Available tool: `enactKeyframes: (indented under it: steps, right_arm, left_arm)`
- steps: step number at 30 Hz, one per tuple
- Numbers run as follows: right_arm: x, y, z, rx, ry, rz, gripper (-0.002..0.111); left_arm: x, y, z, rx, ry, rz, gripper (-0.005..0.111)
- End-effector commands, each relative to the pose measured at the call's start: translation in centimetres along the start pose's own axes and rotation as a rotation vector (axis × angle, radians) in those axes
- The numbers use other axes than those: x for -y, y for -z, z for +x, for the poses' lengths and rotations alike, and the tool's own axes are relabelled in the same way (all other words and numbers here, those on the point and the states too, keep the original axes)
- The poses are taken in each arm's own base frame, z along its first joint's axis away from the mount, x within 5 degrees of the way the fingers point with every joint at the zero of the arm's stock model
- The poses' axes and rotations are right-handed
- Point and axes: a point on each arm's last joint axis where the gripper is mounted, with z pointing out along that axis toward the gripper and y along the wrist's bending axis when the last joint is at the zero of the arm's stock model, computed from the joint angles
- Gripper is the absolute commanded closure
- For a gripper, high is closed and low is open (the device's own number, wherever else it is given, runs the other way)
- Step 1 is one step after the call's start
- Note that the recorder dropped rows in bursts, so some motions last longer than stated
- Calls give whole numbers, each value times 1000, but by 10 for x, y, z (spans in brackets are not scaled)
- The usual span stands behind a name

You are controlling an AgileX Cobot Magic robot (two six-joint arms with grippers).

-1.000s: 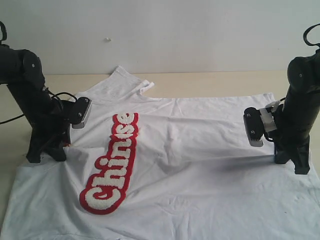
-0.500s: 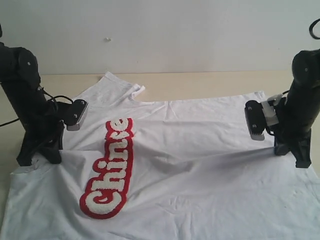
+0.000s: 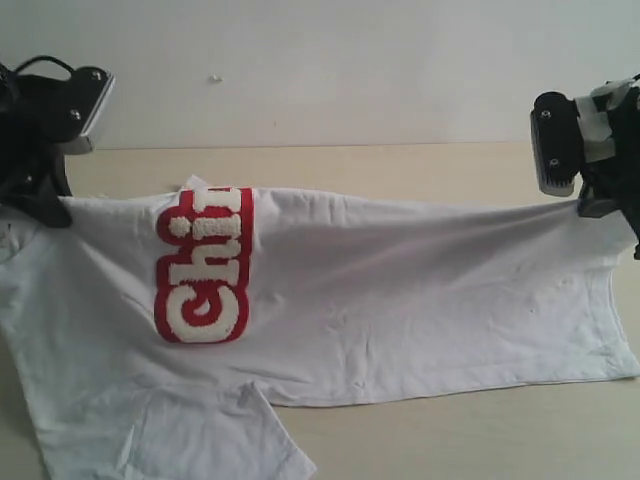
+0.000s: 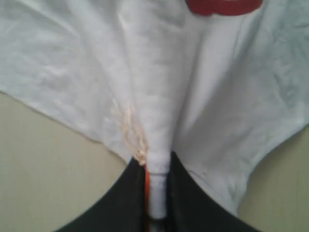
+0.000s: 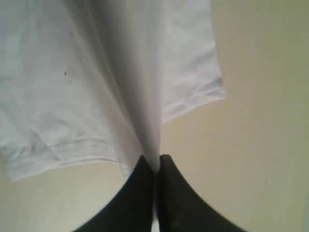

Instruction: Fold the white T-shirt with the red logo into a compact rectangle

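The white T-shirt (image 3: 400,300) hangs stretched between both raised grippers, its lower part draped on the table. The red logo (image 3: 203,262) runs vertically on the left part, its top folded over the held edge. My left gripper (image 3: 45,205) is at the far left, shut on the shirt's edge; the left wrist view shows white cloth (image 4: 159,121) pinched between black fingers (image 4: 186,198), with an orange tag (image 4: 147,181) beside it. My right gripper (image 3: 590,205) at the far right is shut on the other edge; cloth (image 5: 145,96) runs into its closed fingers (image 5: 174,193).
A beige table (image 3: 450,440) shows in front of and behind the shirt. A sleeve (image 3: 210,440) lies at the front left. A pale wall (image 3: 320,70) stands behind.
Both grippers rose and moved apart, lifting the shirt's far edge off the table. The cloth now hangs taut between them and the logo's upper letters have gone over the fold.
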Motion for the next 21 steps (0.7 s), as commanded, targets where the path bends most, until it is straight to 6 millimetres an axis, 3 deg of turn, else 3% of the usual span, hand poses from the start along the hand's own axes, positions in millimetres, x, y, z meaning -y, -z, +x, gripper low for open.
enactKeyframes:
  steps: [1, 10, 21]
  right_arm:
    - [-3, 27, 4, -3, 11, 43, 108]
    - [-9, 78, 13, -19, 30, 182, 108]
    - [-30, 113, 20, -7, -8, 158, 108]
  left_arm:
    - [10, 36, 2, -22, 4, -87, 107]
    - [29, 85, 1, -24, -4, -219, 107]
    - [40, 122, -1, -4, 96, -264, 107]
